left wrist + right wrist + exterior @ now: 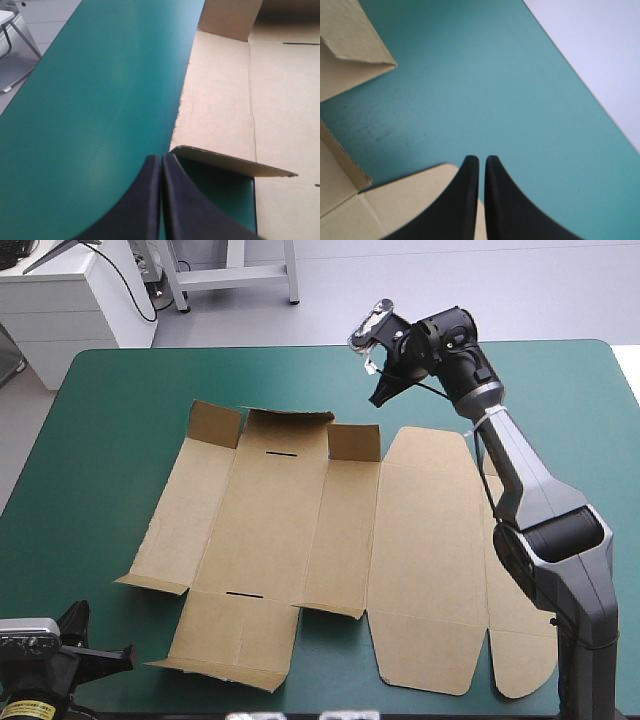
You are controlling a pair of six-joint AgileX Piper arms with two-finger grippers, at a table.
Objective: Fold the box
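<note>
Right pincer (379, 398): fingers pressed together, holding nothing. It hangs over the far end of the box's rounded lid panel (430, 455); the tips are well clear of the board.

Left pincer (161, 159): likewise together and empty, just off the box's near left corner, where a side flap (235, 162) curls up off the teal-green cover (100, 125).

The box (270, 530) lies spread on the cover as an almost flat sheet. The three short flaps (290, 425) at its far edge stand up.

Judgement: you are at the start of folding, with no wall tucked. The next move probably needs one pincer opened, a finger slid under a long side panel to hinge it along its crease, and the other pincer pinning the base.
</note>
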